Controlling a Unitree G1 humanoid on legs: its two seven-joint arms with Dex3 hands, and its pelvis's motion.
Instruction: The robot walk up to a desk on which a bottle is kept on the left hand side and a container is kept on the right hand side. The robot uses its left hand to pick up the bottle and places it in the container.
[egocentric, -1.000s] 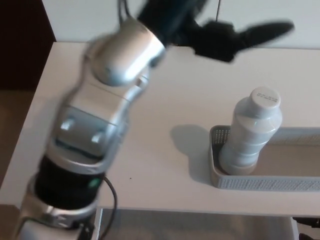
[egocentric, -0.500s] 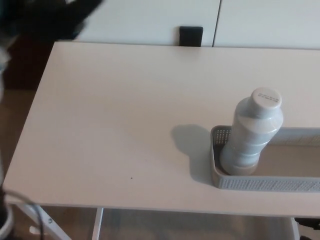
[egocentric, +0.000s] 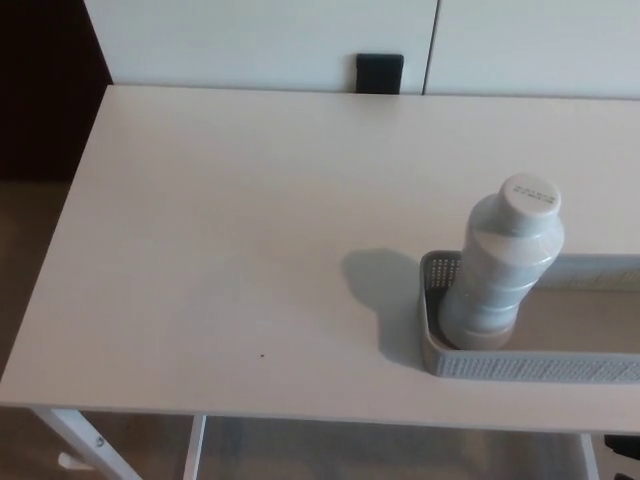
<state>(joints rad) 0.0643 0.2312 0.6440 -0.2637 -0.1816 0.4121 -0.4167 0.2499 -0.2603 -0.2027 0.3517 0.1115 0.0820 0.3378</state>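
Observation:
A pale grey ribbed bottle (egocentric: 505, 268) with a white cap stands upright inside the left end of a grey perforated container (egocentric: 520, 366). The container lies at the right of the white desk (egocentric: 230, 250) and runs off the right edge of the picture. Only a bit of my right hand shows in the head view, at the bottom right corner, and nothing touches the bottle.
A white wall or cabinet front runs behind the desk's far edge, with a small black block (egocentric: 379, 72) against it. Dark floor shows to the left of the desk, and a white desk leg (egocentric: 75, 440) shows at the bottom left.
My left arm and hand, raised over the desk a second ago, swung off to the upper left and have left the picture. The bottle has stayed upright in the container.

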